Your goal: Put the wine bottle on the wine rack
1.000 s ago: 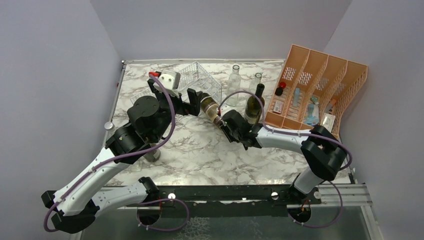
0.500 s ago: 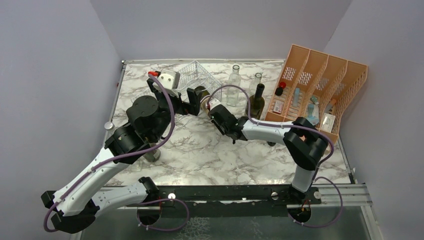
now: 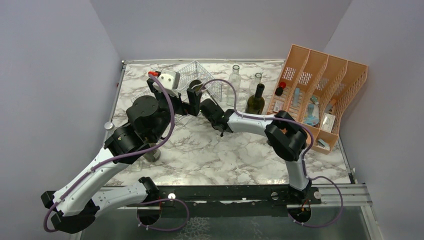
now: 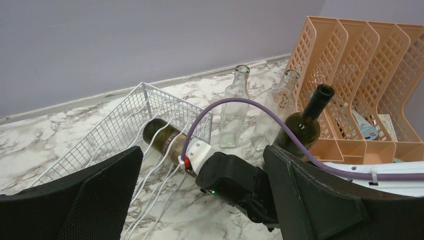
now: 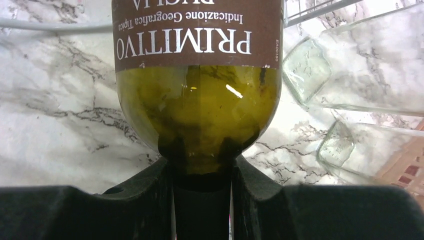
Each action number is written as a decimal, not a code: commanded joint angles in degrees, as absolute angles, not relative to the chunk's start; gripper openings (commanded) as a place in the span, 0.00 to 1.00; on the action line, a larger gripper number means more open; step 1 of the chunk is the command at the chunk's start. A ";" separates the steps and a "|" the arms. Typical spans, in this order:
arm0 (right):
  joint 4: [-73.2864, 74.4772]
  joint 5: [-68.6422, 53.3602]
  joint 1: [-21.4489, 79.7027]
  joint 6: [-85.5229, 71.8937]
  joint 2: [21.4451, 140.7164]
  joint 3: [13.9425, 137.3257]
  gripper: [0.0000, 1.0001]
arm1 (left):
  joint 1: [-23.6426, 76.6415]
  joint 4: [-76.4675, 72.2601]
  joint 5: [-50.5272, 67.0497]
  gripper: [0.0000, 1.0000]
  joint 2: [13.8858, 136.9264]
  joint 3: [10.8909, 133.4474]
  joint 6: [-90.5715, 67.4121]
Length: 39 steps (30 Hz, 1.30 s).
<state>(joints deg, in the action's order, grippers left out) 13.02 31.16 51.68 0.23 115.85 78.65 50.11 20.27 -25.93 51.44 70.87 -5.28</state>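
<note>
The wine bottle (image 5: 197,100) carries a brown label (image 5: 197,30) reading "PRIMITIVO" and "Indicazione Geografica Tipica", upside down in the right wrist view. It lies on its side inside the wire wine rack (image 4: 125,120), base inward, with the right end effector (image 5: 201,172) clamped on its neck. The left end effector (image 4: 202,150) stands wide, holding nothing, near the rack's open end. Two clear glass bottles (image 4: 235,110) stand just right of the rack, then a dark green bottle (image 4: 302,127) against the orange file organizer (image 4: 350,65). The near half of the table (image 3: 210,155) shows bare marble.
</note>
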 commanded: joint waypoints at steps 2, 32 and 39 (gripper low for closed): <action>8.88 37.20 51.86 2.21 118.54 84.11 0.14 | 50.20 21.22 -24.84 0.99 51.07 72.99 -5.02; 8.58 33.85 49.65 6.59 120.56 90.03 0.71 | 50.23 22.73 -24.75 0.99 52.03 74.59 -5.62; 11.12 24.94 49.66 3.60 111.55 85.28 0.74 | 50.27 22.72 -26.06 0.99 52.15 75.66 -4.81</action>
<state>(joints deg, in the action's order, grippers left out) 10.46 31.62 49.50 6.04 119.17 87.50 50.11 22.90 -24.97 52.23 73.23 -5.32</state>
